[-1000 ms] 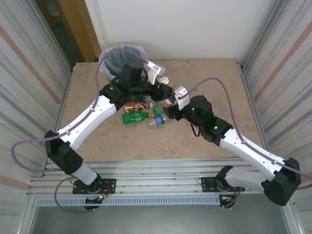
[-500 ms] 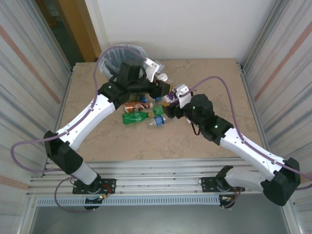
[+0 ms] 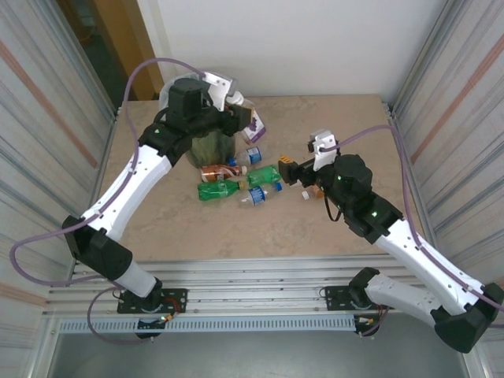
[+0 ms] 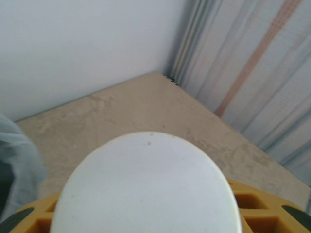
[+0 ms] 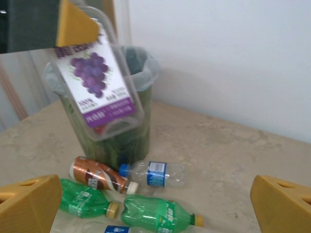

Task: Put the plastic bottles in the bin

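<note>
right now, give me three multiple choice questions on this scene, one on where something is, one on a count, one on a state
1. Where is the grape-label bottle?
A. lying flat with the loose bottles
B. held up in the left tool, beside the bin
C. down inside the bin

2. How many green bottles lie on the table?
A. one
B. two
C. four

3. What state is the right tool in?
A. open and empty
B. shut on a green bottle
C. shut on a bottle cap

Answers:
1 B, the right wrist view shows it gripped aloft in front of the bin.
2 B, the right wrist and top views each show two.
3 A, its fingers stand wide apart, gripping nothing.
</note>
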You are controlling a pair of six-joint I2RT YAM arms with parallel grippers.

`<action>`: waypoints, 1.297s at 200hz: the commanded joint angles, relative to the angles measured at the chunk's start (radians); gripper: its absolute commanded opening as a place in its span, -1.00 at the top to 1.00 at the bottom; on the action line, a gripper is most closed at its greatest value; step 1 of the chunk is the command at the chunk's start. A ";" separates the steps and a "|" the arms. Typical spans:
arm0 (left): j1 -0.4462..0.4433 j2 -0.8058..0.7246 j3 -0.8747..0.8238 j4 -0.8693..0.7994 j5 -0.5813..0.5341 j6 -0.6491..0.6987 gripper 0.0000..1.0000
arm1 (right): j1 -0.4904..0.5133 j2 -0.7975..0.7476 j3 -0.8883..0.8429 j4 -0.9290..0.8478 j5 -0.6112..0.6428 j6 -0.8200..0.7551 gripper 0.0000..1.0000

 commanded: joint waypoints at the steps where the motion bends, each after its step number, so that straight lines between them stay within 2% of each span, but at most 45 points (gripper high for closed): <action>1: 0.042 -0.058 0.047 0.072 -0.039 0.043 0.86 | -0.009 -0.027 0.048 -0.099 0.109 0.090 -0.95; 50: 0.162 -0.033 0.129 0.102 -0.055 0.073 0.86 | -0.015 -0.066 0.045 -0.243 0.224 0.223 -0.95; 86: 0.222 0.052 0.239 0.062 -0.091 0.111 0.86 | -0.021 -0.102 0.033 -0.313 0.303 0.315 -0.95; 153: 0.244 0.226 0.432 -0.125 -0.307 0.207 0.84 | -0.031 -0.103 0.081 -0.526 0.402 0.469 -0.95; 199: 0.245 0.268 0.434 -0.179 -0.420 0.247 0.79 | -0.062 -0.121 0.064 -0.576 0.386 0.526 -0.95; 259: 0.245 0.298 0.415 -0.259 -0.514 0.251 0.79 | -0.128 -0.052 0.084 -0.623 0.321 0.592 -0.95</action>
